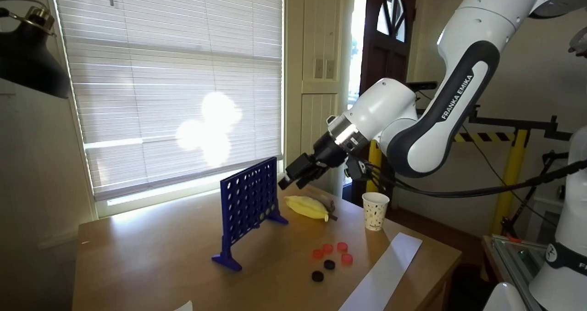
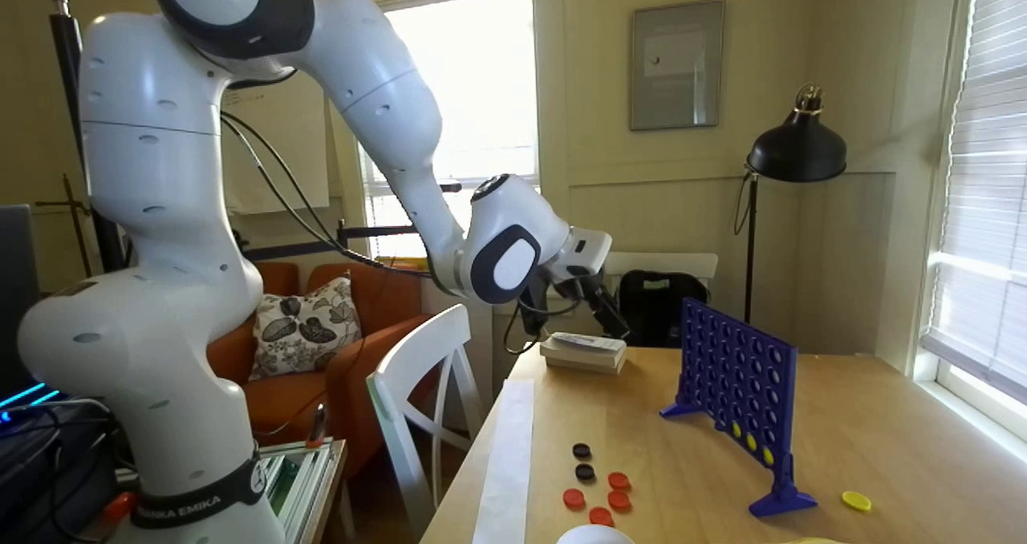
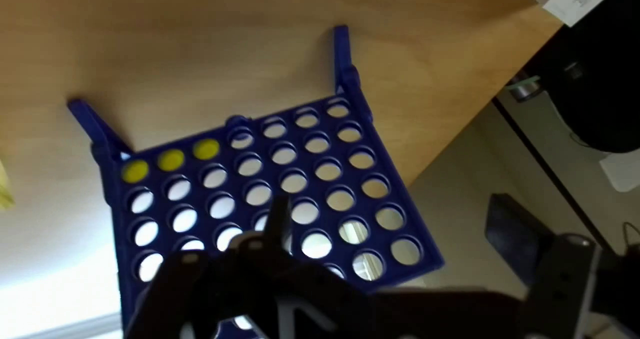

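Observation:
My gripper (image 3: 395, 224) is open, its two dark fingers spread wide with nothing between them. It hangs above the table beside a blue upright game grid (image 3: 316, 191); one fingertip overlaps the grid in the wrist view, and I cannot tell whether they touch. Three yellow discs (image 3: 171, 160) fill neighbouring slots at one end of the grid's bottom row. Another yellow disc (image 2: 856, 501) lies flat on the table near a grid foot. On the opposite side of the grid are several red discs (image 1: 342, 247) and two black discs (image 1: 329, 264).
A yellow banana-like object (image 1: 308, 207) lies behind the grid's far foot in an exterior view. Near the table edge are a speckled paper cup (image 1: 375, 212) and a long white strip (image 1: 385, 274). Books (image 2: 586, 354) are stacked at a corner; a white chair (image 2: 437, 391) stands alongside.

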You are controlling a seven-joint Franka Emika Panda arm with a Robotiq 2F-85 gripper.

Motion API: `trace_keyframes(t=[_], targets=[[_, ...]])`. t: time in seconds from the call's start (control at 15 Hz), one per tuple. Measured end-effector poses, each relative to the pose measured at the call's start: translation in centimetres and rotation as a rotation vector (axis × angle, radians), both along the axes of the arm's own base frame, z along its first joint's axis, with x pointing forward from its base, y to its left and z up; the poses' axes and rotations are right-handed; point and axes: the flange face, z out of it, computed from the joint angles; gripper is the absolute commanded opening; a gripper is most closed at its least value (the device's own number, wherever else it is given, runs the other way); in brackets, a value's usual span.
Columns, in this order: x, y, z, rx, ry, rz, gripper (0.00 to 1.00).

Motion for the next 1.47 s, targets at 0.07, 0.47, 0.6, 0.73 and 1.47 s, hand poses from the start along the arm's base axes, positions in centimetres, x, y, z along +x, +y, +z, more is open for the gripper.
trace_keyframes(t=[0.07,0.47,0.6,0.73,1.47], targets=[[-0.4,-0.8,-0.6,0.010,0.039,-0.031,1.00],[-1.4,-6.3,-4.2,0.069,0.199,-0.203,1.00],[-1.6,-7.8,-5.4,0.090,0.239,-0.229,1.00],[-1.6,-8.4,-5.8,0.103,0.249,-0.238,1.00],[-1.3,-8.9,-6.3,0.053,0.321,-0.252,1.00]])
